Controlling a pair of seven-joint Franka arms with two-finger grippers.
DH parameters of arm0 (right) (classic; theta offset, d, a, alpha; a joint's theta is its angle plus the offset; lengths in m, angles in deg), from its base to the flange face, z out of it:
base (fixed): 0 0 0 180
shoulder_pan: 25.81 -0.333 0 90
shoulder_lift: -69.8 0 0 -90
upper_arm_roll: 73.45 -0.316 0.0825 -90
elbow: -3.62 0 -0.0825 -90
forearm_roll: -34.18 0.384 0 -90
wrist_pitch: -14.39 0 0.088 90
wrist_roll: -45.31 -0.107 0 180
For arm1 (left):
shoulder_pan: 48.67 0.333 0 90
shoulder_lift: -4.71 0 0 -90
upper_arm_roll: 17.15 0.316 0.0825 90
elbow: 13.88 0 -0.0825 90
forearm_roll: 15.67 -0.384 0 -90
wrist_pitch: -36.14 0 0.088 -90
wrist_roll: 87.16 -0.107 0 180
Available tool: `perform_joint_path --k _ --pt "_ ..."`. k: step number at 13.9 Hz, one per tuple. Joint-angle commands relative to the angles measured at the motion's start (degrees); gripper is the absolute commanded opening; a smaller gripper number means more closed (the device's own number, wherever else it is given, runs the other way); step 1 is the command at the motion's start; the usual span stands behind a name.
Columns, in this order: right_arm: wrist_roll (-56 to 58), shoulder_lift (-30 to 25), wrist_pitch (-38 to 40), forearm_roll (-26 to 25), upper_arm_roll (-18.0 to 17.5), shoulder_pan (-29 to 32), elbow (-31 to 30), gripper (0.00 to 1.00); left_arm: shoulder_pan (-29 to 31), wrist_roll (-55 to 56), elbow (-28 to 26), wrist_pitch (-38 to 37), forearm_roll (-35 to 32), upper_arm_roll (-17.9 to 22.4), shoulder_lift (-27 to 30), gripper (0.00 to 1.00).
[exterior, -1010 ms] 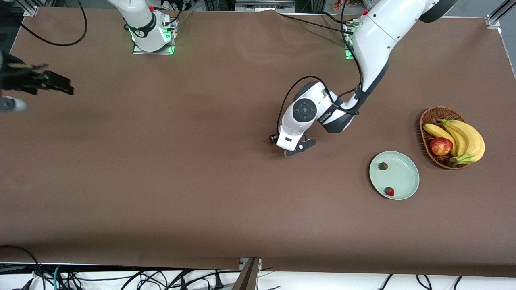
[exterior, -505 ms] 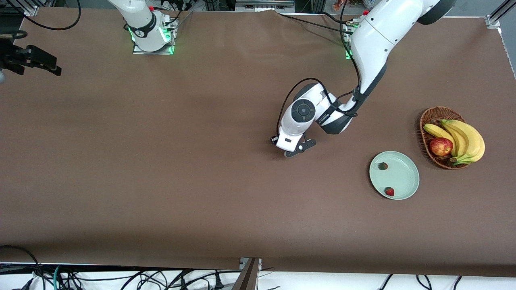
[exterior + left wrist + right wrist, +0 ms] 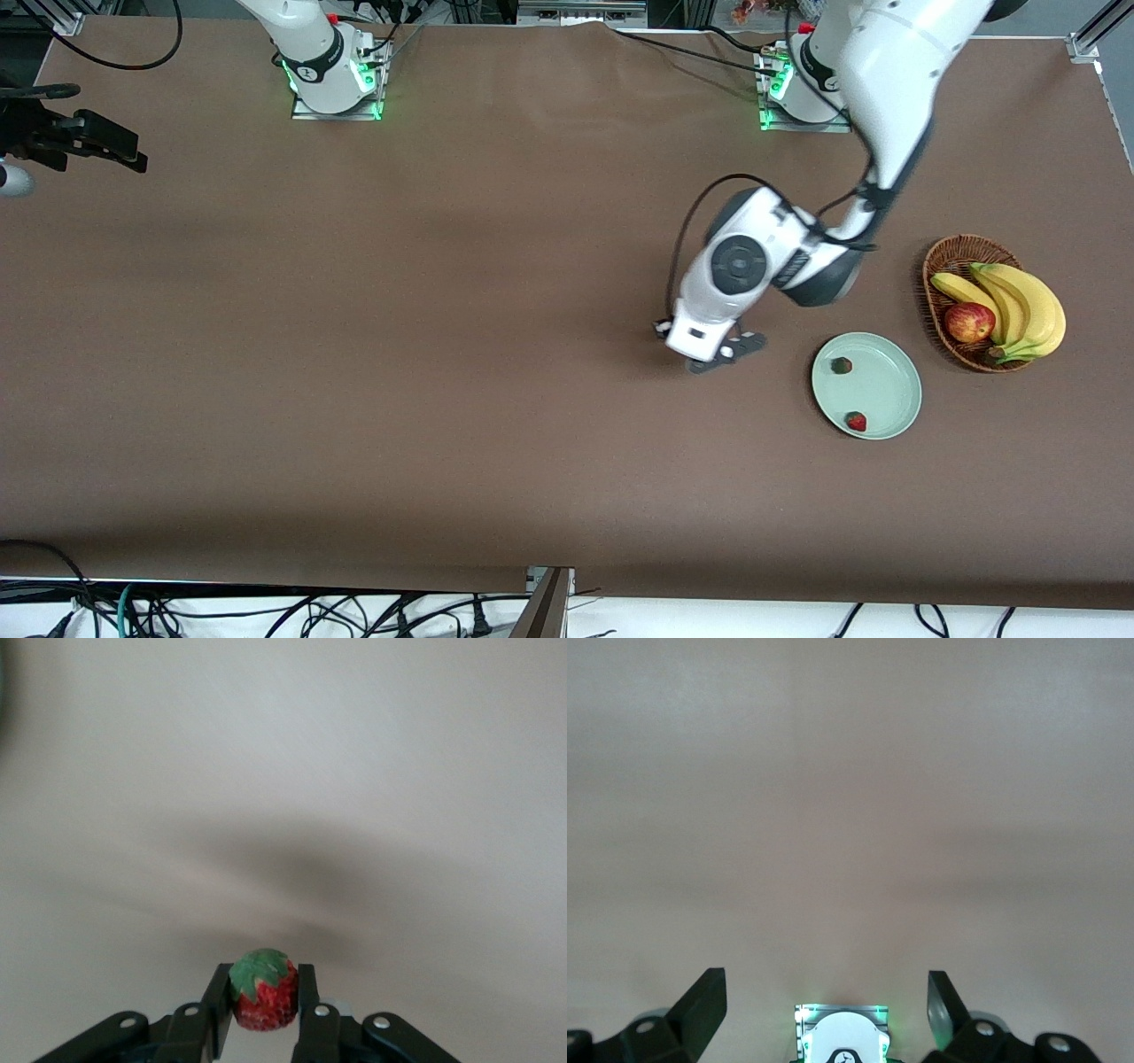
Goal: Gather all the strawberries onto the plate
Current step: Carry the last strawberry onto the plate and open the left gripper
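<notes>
Left fingers (image 3: 306, 1003): clamped on either side of a strawberry (image 3: 263, 989), red body with the green leafy top turned toward the wrist camera.
Left gripper (image 3: 263, 1010): seen in the front view (image 3: 719, 353) in the air over bare brown surface (image 3: 443, 354), beside the plate on the side toward the right arm's end; the held berry was hidden under the wrist in that view.
Left arm (image 3: 886, 80): reached from its base down across the surface, wrist bent over toward the right arm's end.
Plate (image 3: 886, 390): pale green, round, shallow; lay flat on the surface, just beside the basket and nearer to the front camera than it.
Strawberry on plate, first (image 3: 842, 365): near the rim on the part of the plate farther from the front camera.
Strawberry on plate, second (image 3: 856, 422): near the rim on the part nearer to the front camera, apart from the first.
Basket (image 3: 941, 266): brown wicker, toward the left arm's end of the surface.
Basket contents: bananas (image 3: 1028, 306) and a red apple (image 3: 968, 322), touching.
Right fingers (image 3: 704, 1001): spread wide apart, nothing between them.
Right gripper (image 3: 824, 997): waited in the air at the right arm's end of the surface, at the edge of the front view (image 3: 106, 142).
</notes>
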Motion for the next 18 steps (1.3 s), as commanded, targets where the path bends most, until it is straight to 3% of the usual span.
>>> perform_joint_path --k 1,6,11,13,14,15,18 --pt "0.3 -0.4 -0.3 -0.7 -0.7 0.3 -0.3 1.0 6.8 -15.1 0.1 -4.3 -0.9 -0.7 2.3 0.12" --pt "0.2 -0.1 -0.5 -0.4 -0.7 0.3 -0.3 1.0 19.5 -45.5 0.3 -4.3 -1.0 -0.6 1.6 0.12" --pt "0.3 -0.1 -0.4 -0.3 -0.7 0.4 -0.3 1.0 26.2 -64.6 0.1 1.2 -1.0 -0.5 -2.0 0.19" --pt "0.3 -0.1 -0.4 -0.3 -0.7 0.3 -0.3 1.0 26.5 -66.0 0.1 1.4 -1.0 -0.5 -2.2 0.52" --pt "0.3 -0.1 -0.4 -0.3 -0.7 0.3 -0.3 1.0 26.4 -66.0 0.1 1.4 -0.8 -0.5 -2.5 0.92" --pt "0.3 0.0 -0.4 -0.3 -0.7 0.3 -0.3 1.0 26.6 -66.0 0.1 1.4 -0.4 -0.5 -2.9 1.0" --pt "0.3 0.0 -0.4 -0.3 -0.7 0.3 -0.3 1.0 26.4 -66.0 0.3 1.3 -0.4 -0.7 -2.4 1.0"
